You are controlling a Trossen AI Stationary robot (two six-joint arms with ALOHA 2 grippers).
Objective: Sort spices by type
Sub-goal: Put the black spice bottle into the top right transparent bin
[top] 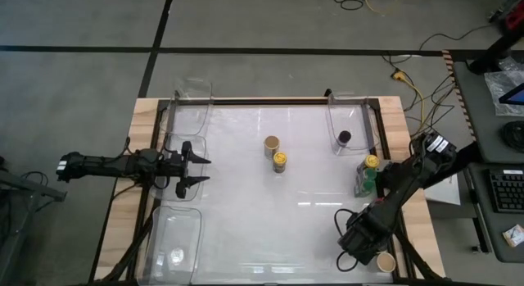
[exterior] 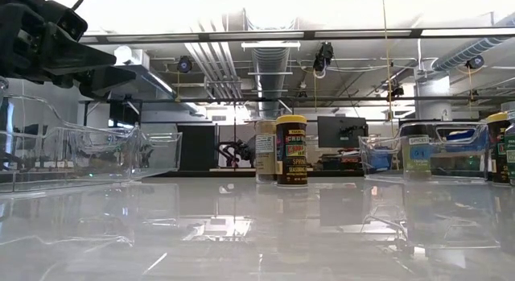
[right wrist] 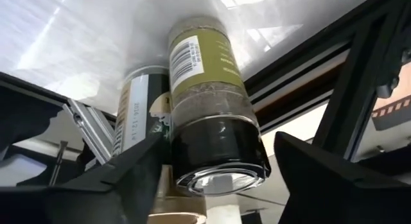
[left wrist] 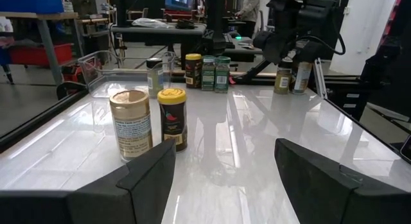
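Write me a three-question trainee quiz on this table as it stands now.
1. True or false: the left gripper is holding a spice jar.
2. Pick one: in the high view, the lone jar inside the clear bin at top right has a lid that is A) black, B) yellow, C) tan.
3. Fill in: at mid-table, the yellow-lidded jar stands beside a neighbouring jar whose lid is ___.

Key: 1 false, its fingers are open and empty; 2 A; 3 tan.
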